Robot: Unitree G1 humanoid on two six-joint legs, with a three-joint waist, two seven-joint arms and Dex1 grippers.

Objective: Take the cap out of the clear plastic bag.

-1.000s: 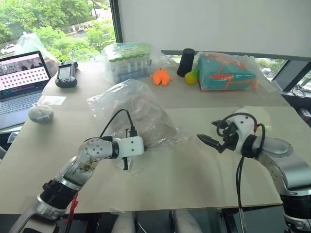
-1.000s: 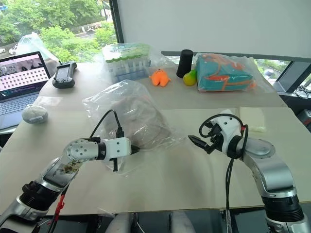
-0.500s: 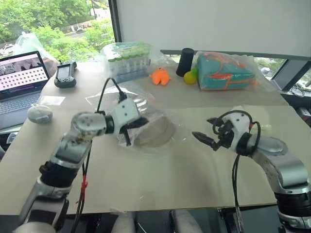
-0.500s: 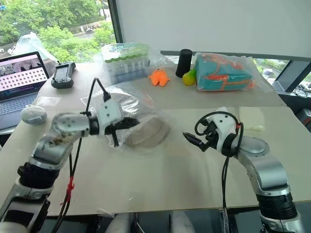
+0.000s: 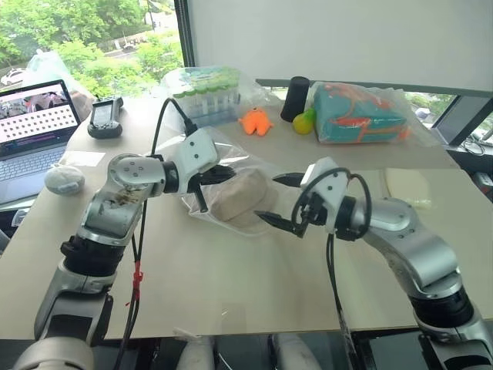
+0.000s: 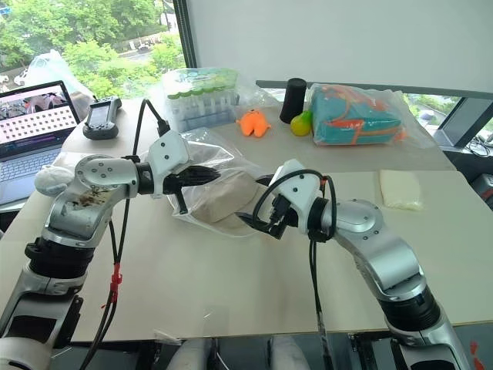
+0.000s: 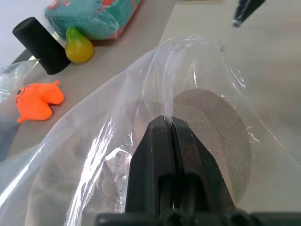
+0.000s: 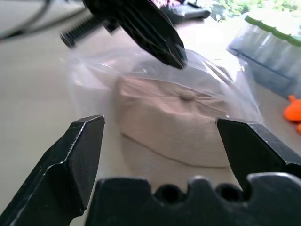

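The big tan table (image 5: 254, 285) holds everything. At its far edge, by the window, sits a laptop (image 5: 35, 127) with its screen lit up, off to the left.

Next in size is the clear plastic bag (image 5: 231, 166), near the middle of the table. It is crinkly and see-through. One side of it is lifted up off the table, and the rest hangs down and lies flat.

At the back right is a teal and orange bundle (image 5: 358, 116) in clear wrap. At the back middle is a pack of green-topped tubes (image 5: 202, 91).

The cap (image 5: 240, 196) is inside the clear plastic bag (you can see its little top button in the right wrist view). It is soft and beige, and it leans up on its side against the plastic.

The left gripper (image 5: 227, 174) is pinched tight on the top of the clear plastic bag, with the plastic squeezed between its two black fingers (image 7: 164, 141). It holds that part up above the cap.

The right gripper (image 5: 279, 199) has its fingers spread wide apart. It sits just beside the cap, on the right, and it holds nothing.

Small things at the back are a black cylinder (image 5: 294, 99), an orange plush toy (image 5: 256, 122), a yellow-green pear (image 5: 303, 122) and a dark handheld device (image 5: 105, 117). A pale round plush thing (image 5: 63, 179) lies near the laptop.
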